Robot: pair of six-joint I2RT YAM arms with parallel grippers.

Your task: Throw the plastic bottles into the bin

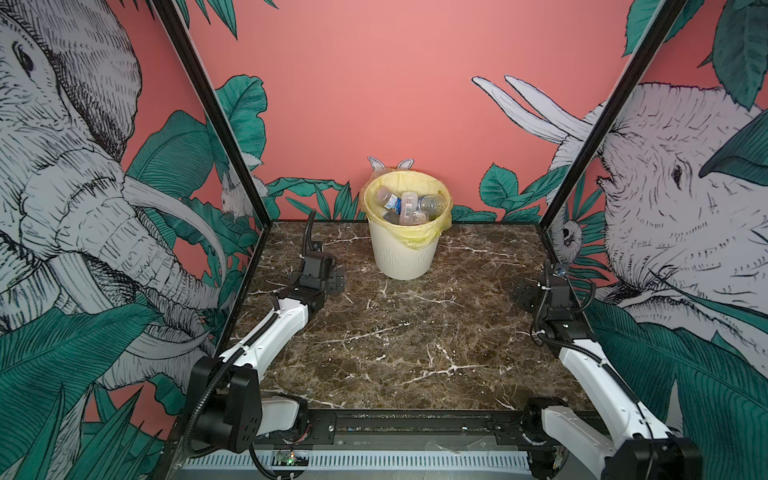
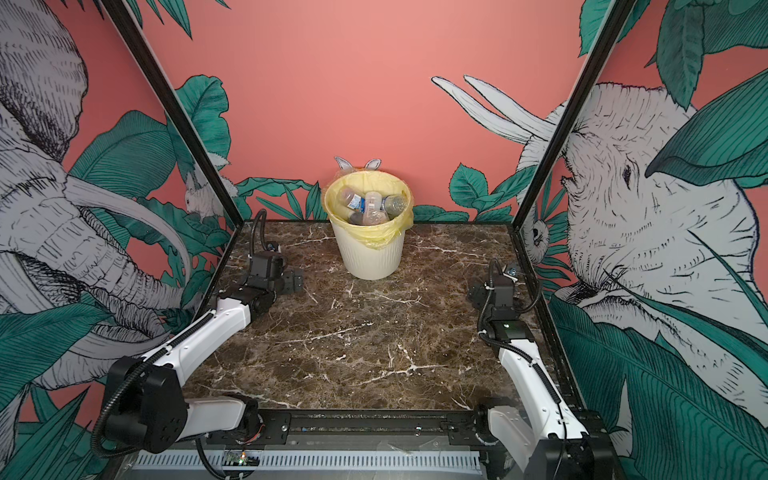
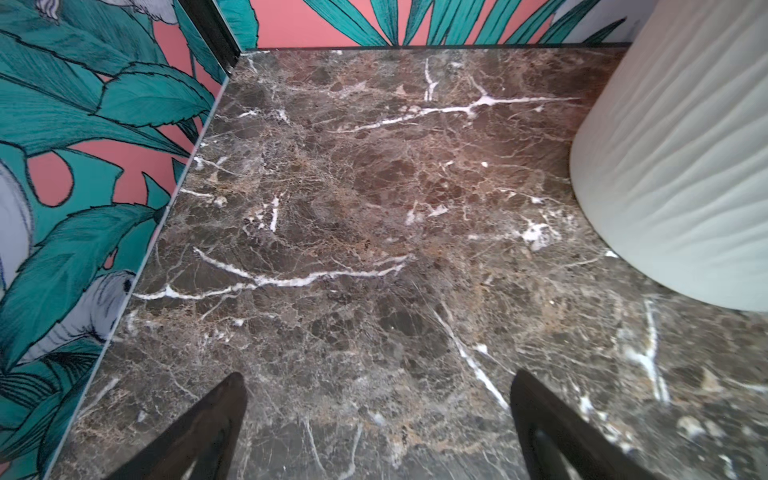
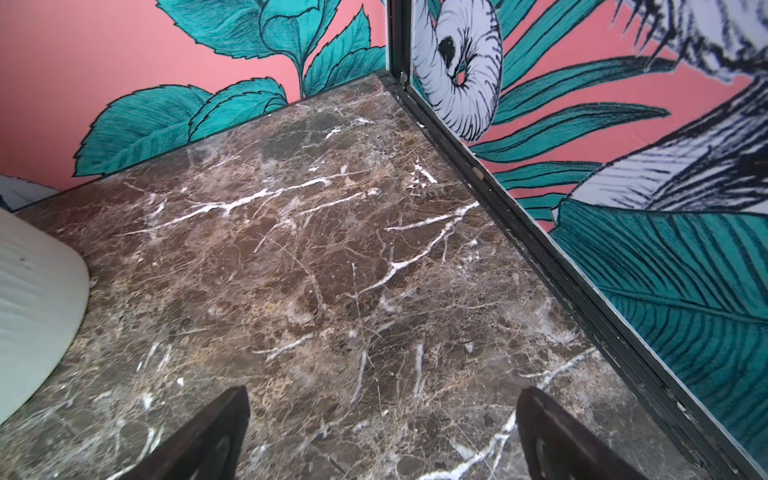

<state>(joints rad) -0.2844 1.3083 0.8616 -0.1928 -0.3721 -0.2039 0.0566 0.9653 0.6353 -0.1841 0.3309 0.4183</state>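
Note:
The bin [image 1: 401, 253] [image 2: 370, 253], a cream ribbed bucket with a yellow bag over its rim, stands at the back middle of the table. Several plastic bottles [image 1: 409, 205] [image 2: 370, 203], mostly clear with some blue labels, lie heaped inside it. No bottle shows on the table. My left gripper [image 1: 326, 272] [image 2: 280, 274] [image 3: 378, 376] hovers well above the table at the bin's left, open and empty. My right gripper [image 1: 540, 286] [image 2: 488, 291] [image 4: 384, 390] sits near the right wall, open and empty too. The bin's wall [image 3: 681, 166] [image 4: 33, 291] shows at the edge of both wrist views.
The brown marble table [image 1: 415, 340] is walled on three sides by panels with jungle prints, held in black frame posts [image 1: 232, 137]. A black rail [image 1: 415, 424] carrying both arm bases runs along the front edge.

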